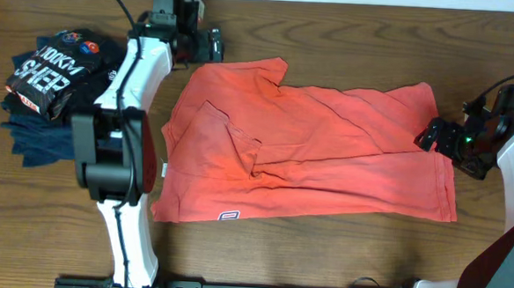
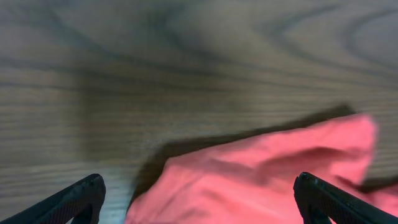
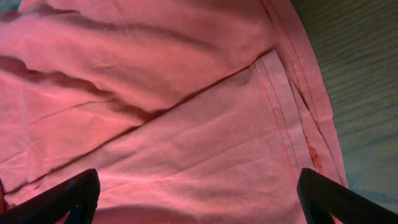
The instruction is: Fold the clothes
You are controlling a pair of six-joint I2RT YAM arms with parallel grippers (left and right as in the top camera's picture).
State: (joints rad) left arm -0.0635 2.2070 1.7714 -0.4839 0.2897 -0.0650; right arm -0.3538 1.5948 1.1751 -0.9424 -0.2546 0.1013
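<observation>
The wooden table (image 1: 321, 262) is the largest thing here, and there is one of it. On its middle lies the one coral-red T-shirt (image 1: 327, 156), spread mostly flat and running left to right. It has creases across it and part of its left portion is folded over on itself.

At the table's left edge sits one pile of clothes. One black shirt (image 1: 49, 71) with white and red print lies on top of navy blue garments (image 1: 33, 137); I cannot tell how many navy pieces there are.

I have two arms, each ending in one two-finger gripper. My left gripper (image 1: 211, 46) is at the far side of the table, just beside the T-shirt's upper left corner. Its two fingers (image 2: 81, 199) stand wide apart with nothing between them, and below them are bare wood and a corner of red cloth.

My right gripper (image 1: 430, 135) is over the T-shirt's right edge. Its fingers are also spread wide and grip nothing. They do not touch the cloth. One stitched seam (image 3: 277, 106) runs beneath them.

One small white hem patch (image 1: 228, 216) shows near the T-shirt's lower left edge.
</observation>
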